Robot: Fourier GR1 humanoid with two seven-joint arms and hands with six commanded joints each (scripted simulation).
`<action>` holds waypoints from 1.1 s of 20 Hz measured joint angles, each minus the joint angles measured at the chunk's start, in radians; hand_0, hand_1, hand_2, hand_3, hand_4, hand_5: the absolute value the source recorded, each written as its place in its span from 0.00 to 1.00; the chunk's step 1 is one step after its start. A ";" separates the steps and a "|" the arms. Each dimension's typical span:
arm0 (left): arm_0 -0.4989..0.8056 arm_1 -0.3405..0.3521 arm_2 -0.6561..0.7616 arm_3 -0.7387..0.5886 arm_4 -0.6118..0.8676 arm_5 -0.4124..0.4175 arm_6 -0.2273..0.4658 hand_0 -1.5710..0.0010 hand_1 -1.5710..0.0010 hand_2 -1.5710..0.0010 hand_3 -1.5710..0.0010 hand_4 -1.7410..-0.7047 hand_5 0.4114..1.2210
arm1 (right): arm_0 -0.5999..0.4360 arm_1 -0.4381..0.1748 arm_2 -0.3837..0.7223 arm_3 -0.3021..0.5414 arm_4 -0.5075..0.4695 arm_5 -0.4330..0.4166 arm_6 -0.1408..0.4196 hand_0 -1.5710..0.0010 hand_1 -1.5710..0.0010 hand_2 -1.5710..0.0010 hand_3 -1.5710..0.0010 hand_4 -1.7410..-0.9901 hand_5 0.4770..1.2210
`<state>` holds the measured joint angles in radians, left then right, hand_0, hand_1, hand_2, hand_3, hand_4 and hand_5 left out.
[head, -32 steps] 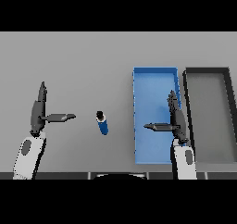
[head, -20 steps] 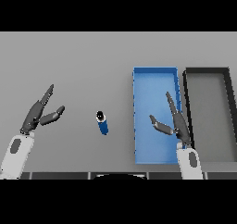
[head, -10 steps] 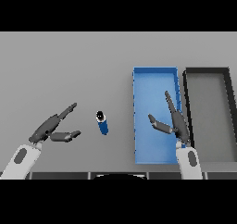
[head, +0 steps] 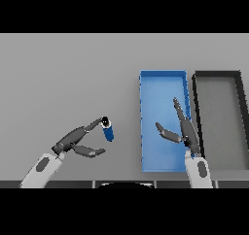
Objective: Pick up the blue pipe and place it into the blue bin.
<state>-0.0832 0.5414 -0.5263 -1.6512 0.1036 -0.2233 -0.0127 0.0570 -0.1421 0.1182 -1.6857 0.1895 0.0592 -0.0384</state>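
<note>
Two dark hands over plain grey bench [head: 68, 74]. Short blue cylindrical pipe [head: 108, 131] stands upright on the bench surface left of centre, dark open end at the top. It sits well apart from the shallow rectangular blue bin [head: 144, 132], which lies to its right with long axis running away from the robot.

Left hand [head: 73, 142] enters from lower left on a white and grey forearm. Fingers [head: 93, 126] are extended toward the pipe, upper fingertips at or just touching the pipe's dark end; contact cannot be confirmed. Thumb [head: 90, 152] spread out below, pointing right, tip just under and left of the pipe, apart from it. Hand is spread, nothing enclosed between thumb and fingers yet; pipe not lifted.

Right hand [head: 186, 134] shows over the right half of the blue bin, forearm rising from the lower edge. Fingers straight, pointing up and slightly left along the bin's right wall; thumb stretched out to the left over the bin floor. Hand spread, holding nothing.

Second tray, dark grey to black rectangular bin [head: 196, 112], stands just beside the blue bin on its right, walls close together, parallel
</note>
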 measured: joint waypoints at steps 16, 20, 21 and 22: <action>-0.119 -0.286 -0.017 0.297 -0.021 0.049 -0.098 1.00 0.92 0.83 0.87 0.51 0.28 | -0.004 -0.014 -0.016 0.006 -0.009 0.005 -0.009 1.00 1.00 1.00 1.00 0.74 0.11; -0.115 -0.335 -0.005 0.292 0.039 0.039 -0.096 0.59 0.47 0.40 0.42 0.28 0.65 | 0.005 0.001 -0.012 0.004 -0.008 -0.004 -0.018 1.00 1.00 1.00 1.00 0.73 0.11; -0.109 -0.340 -0.011 0.289 0.027 0.049 -0.106 0.47 0.38 0.32 0.35 0.23 0.72 | 0.000 -0.001 -0.013 0.009 -0.008 -0.002 -0.001 1.00 1.00 1.00 1.00 0.74 0.11; -0.105 -0.346 -0.015 0.283 0.017 0.053 -0.110 0.38 0.30 0.26 0.29 0.18 0.78 | -0.004 -0.001 -0.010 0.010 0.000 -0.005 0.000 1.00 1.00 1.00 1.00 0.74 0.11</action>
<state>-0.1887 0.1957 -0.5412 -1.3678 0.1208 -0.1702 -0.1228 0.0525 -0.1427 0.1087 -1.6761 0.1896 0.0541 -0.0384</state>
